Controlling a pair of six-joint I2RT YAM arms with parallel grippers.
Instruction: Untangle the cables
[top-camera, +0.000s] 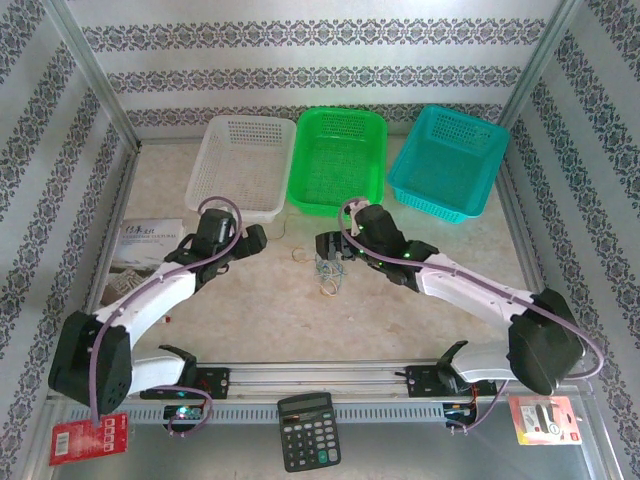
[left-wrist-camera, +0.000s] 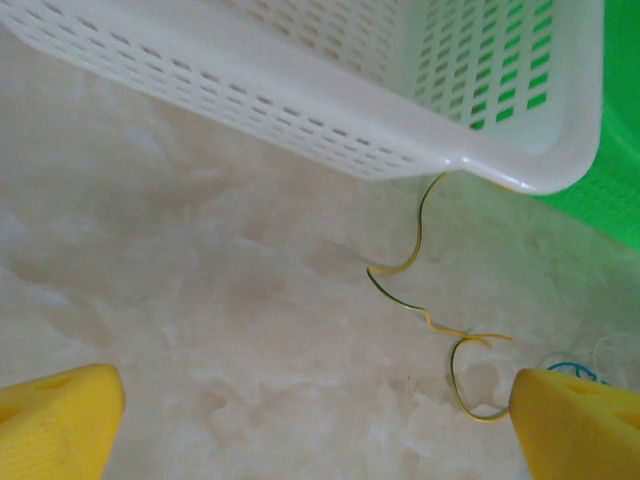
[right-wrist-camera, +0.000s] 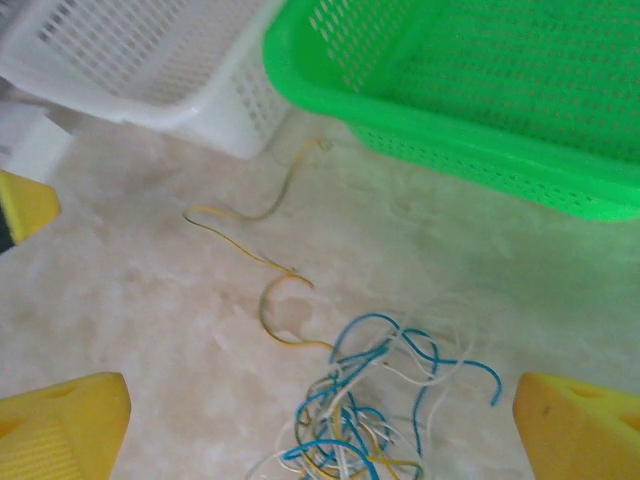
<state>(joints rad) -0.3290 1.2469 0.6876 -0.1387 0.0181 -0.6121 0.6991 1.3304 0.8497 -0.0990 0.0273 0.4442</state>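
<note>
The cables (right-wrist-camera: 345, 430) lie in a blue, white and yellow knot on the bench (right-wrist-camera: 150, 300), near the green basket (right-wrist-camera: 480, 90). One yellow strand (right-wrist-camera: 262, 255) trails away toward the corner of the white basket (left-wrist-camera: 300, 100).

We judge the main risk to be a grab that takes several strands at once. A pull would then tighten the knot or drag the whole clump along. The yellow strand's far end may be caught under the white basket's corner, though we cannot tell from the left wrist view. If it is, tugging could shift the basket.

The right tool (right-wrist-camera: 320, 430) hovers over the knot, spread wide and holding nothing. The left tool (left-wrist-camera: 315, 430) is likewise fully released and empty, one pad just beside the strand's near loop.
</note>
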